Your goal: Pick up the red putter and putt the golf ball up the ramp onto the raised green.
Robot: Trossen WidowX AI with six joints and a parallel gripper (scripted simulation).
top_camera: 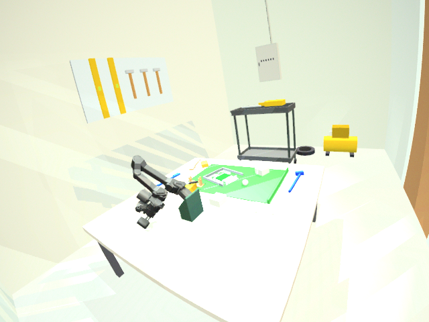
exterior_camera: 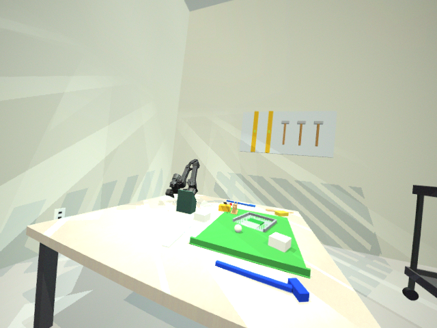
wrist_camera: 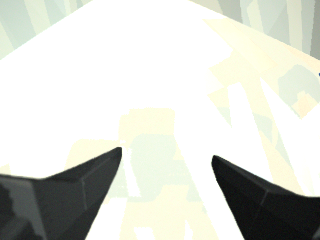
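The white golf ball [top_camera: 245, 182] [exterior_camera: 237, 228] rests on the large green board [top_camera: 256, 194] [exterior_camera: 225, 238]. A grey low-walled frame [top_camera: 210, 180] [exterior_camera: 271, 226] stands on the board around a small green patch [top_camera: 223, 177] [exterior_camera: 255, 222]. No whole red putter can be made out; only a small red spot [exterior_camera: 230, 203] shows beside a yellow block in the exterior view. My gripper [wrist_camera: 167, 155] is open, with nothing between its fingers. It hangs above the table at the arm's side, away from the ball.
A dark green box [top_camera: 192, 208] [exterior_camera: 186, 202] stands beside the arm. White blocks [top_camera: 262, 171] [exterior_camera: 279, 242] are on and beside the board. A blue putter [top_camera: 294, 182] [exterior_camera: 254, 276] lies beyond the board's edge. A yellow block [top_camera: 190, 187] [exterior_camera: 224, 208] is near the board.
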